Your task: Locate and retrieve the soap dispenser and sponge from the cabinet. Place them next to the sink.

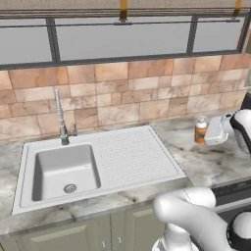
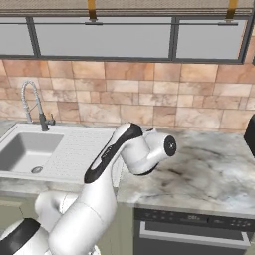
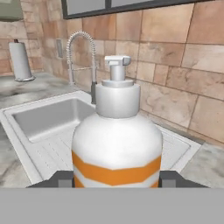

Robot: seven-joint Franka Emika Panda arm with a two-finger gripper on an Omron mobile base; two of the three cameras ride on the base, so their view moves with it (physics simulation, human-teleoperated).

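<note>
the gripper (image 3: 116, 179) has its jaws closed on the soap dispenser (image 3: 116, 140), upright between them, so it can stand beside the sink (image 3: 52, 118) ahead.

Marble-pattern countertop (image 1: 206, 164), grey-veined, runs along the tiled wall. White sink (image 1: 128, 159) is inset in it: rectangular basin on the left, ribbed drainboard on the right, chrome spring-coil faucet (image 1: 60, 116) at the back rim. Soap dispenser (image 1: 200, 130) is held upright above the counter just right of the drainboard, near the wall; in the hand view its base is cut off. Paper towel roll (image 3: 20, 60) stands upright on the counter on the far side of the sink.
</note>
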